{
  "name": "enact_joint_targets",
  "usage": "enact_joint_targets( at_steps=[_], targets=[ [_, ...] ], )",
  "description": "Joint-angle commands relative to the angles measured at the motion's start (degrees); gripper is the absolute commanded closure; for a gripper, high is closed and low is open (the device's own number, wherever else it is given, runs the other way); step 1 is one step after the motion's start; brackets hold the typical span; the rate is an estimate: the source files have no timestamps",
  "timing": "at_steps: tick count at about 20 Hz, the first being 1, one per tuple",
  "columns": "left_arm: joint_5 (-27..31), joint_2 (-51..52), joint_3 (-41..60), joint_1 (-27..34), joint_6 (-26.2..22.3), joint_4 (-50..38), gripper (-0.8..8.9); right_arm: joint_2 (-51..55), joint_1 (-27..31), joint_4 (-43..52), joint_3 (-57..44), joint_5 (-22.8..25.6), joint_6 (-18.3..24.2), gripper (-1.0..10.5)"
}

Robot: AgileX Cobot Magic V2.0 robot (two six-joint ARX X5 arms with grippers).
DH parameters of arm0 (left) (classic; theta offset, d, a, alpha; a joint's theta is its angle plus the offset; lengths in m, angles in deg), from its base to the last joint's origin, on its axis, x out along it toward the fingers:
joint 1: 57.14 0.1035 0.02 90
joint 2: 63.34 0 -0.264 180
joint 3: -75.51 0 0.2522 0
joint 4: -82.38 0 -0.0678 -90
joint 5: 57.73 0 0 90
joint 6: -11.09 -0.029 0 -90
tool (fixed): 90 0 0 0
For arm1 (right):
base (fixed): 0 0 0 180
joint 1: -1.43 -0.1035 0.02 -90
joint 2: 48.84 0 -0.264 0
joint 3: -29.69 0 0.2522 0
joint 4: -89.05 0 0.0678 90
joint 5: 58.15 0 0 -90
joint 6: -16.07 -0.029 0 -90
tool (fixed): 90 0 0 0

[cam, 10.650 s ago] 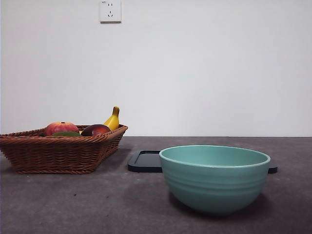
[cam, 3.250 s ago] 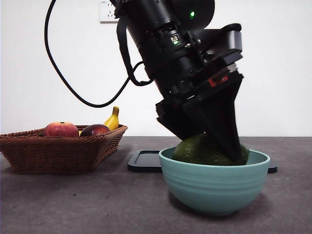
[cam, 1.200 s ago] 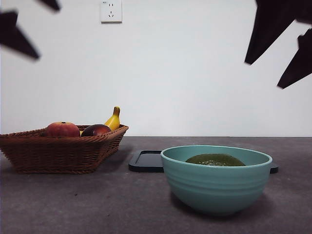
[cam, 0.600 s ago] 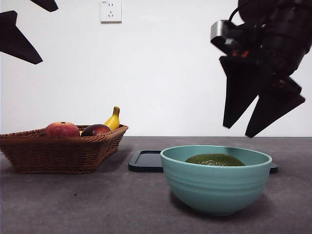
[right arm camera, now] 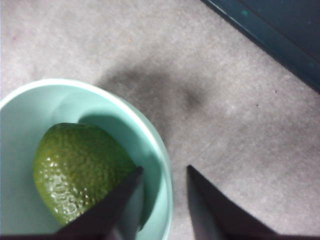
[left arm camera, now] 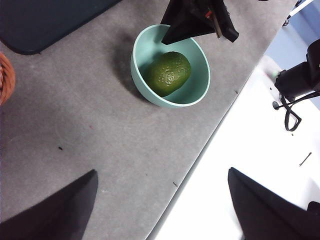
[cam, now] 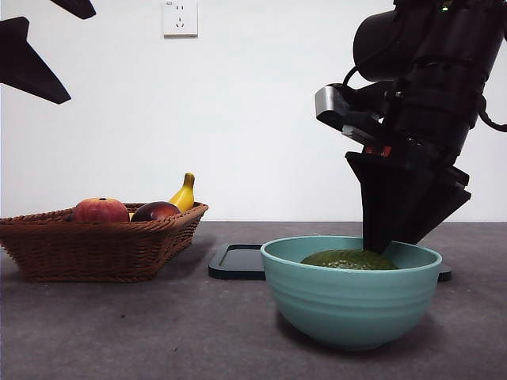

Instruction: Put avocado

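working from the big things down: the grey table, then the wicker basket with its peach, dark fruit and banana, well apart from the teal bowl in front of the black tray. my right gripper hangs low over the bowl's rim, one jaw inside the wall and one outside, parted a little and grasping nothing. my left gripper waits high and spread wide, empty. the avocado lies in the bowl, touching neither jaw. i judge the placing done; if the right arm must shift it, the jaws need only close on the bowl's rim.
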Motion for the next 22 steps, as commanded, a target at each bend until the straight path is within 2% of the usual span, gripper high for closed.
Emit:
enact_joint_targets(
  at_steps=[1, 10, 17, 22],
  targets=[
    [-0.3, -0.3, -0.9, -0.3, 0.2, -0.7, 4.07, -1.2, -0.5, 0.4, 1.1, 0.0, 0.6, 9.3],
    [-0.3, -0.3, -0.9, -0.3, 0.2, -1.0, 4.07, -1.0, -0.5, -2.4, 3.7, -1.5, -2.6, 9.4],
    [-0.3, -0.3, -0.9, -0.3, 0.2, -1.1, 4.07, -1.9, 3.1, -4.0, 15.3, 0.0, -4.7, 9.4],
    [-0.3, -0.3, -0.9, -0.3, 0.2, -1.2, 4.07, -10.6, 7.6, -7.0, 26.4, 0.1, -4.0, 9.4]
  ],
)
